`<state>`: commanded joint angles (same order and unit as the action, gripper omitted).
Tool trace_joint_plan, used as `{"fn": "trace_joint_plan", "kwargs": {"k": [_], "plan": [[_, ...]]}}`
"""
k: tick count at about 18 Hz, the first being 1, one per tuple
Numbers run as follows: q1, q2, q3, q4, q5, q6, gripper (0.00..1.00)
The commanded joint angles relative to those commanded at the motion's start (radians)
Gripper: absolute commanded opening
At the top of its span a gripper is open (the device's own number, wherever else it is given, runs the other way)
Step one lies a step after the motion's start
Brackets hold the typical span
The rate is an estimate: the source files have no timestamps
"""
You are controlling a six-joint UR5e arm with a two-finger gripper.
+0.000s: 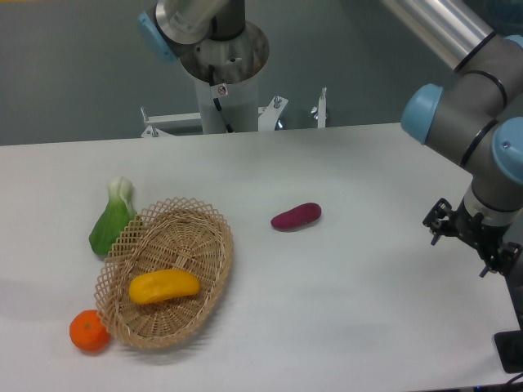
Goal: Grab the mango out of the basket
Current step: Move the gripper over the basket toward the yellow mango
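Right now I have the arm reaching in from the top right, its silver tube running down to grey joints with pale blue caps, and the wrist bent so the tool end hangs over the right side of the white table. The gripper shows near the frame's right edge, its two dark fingers spread below the wrist, and nothing visible is held in it.

Well apart from it, on the left of the table, sits the basket, a shallow oval of tan woven straw with an open lattice rim. The mango lies inside on the basket floor, smooth, glossy, yellow-orange, an elongated oval set roughly crosswise.

A bok choy with a white stem end and green leaves rests against the basket's upper left rim. A small round orange touches the lower left rim. A purple oblong sweet potato lies alone near the table's middle.
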<state>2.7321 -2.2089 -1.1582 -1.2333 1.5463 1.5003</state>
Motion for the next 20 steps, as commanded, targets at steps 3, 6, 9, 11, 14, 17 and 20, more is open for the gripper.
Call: {"fn": "trace_joint_plan", "kwargs": {"k": [3, 6, 9, 11, 14, 17, 20], "plan": [[-0.011, 0.0, -0.003, 0.0, -0.002, -0.005, 1.0], [-0.026, 0.002, -0.005, 0.002, -0.002, -0.029, 1.0], [-0.048, 0.003, -0.005, 0.002, -0.002, -0.066, 1.0], [-0.052, 0.006, -0.008, 0.0, -0.009, -0.074, 1.0], [-0.072, 0.043, -0.07, 0.024, -0.044, -0.087, 1.0], [-0.116, 0.084, -0.162, 0.122, -0.051, -0.143, 1.0], [-0.179, 0.133, -0.228, 0.152, -0.052, -0.179, 1.0]]}}
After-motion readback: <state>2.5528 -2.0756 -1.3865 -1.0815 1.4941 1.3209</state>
